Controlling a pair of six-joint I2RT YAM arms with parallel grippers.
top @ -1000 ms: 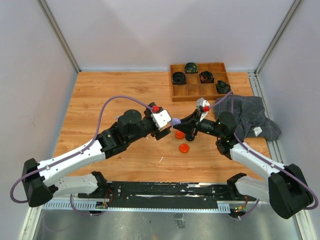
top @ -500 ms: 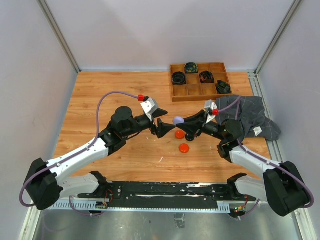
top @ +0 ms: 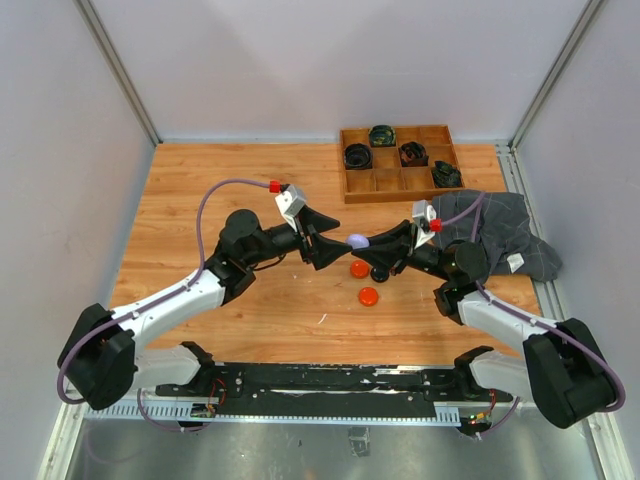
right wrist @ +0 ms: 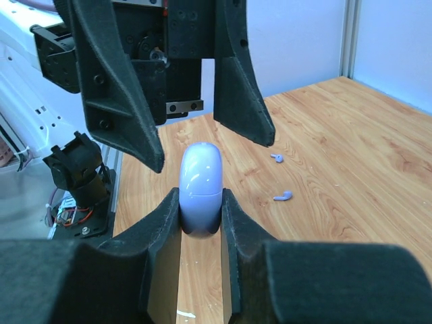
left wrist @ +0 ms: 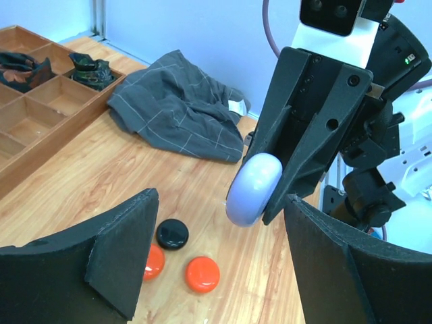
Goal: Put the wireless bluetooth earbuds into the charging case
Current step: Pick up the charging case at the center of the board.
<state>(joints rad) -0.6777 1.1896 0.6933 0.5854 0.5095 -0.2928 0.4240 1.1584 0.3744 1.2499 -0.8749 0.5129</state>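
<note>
My right gripper (top: 366,242) is shut on a pale lilac charging case (top: 356,241), closed, and holds it above the table. In the right wrist view the case (right wrist: 201,182) stands upright between my fingers (right wrist: 162,223). My left gripper (top: 328,246) is open and faces it; the left wrist view shows the case (left wrist: 254,189) just beyond my spread jaws, untouched. Two tiny lilac earbuds (right wrist: 283,196) (right wrist: 277,158) lie on the wood beyond the case. The black and orange-red earbuds are not in view.
Two orange-red round cases (top: 368,296) (top: 359,269) and a black one (top: 379,273) lie on the table under the grippers. A wooden compartment tray (top: 398,182) with dark items stands at the back right. A grey cloth (top: 500,230) lies right of it.
My left gripper has turned, still wide open, to face the lilac case. My right gripper has kept hold of the case and barely moved.
</note>
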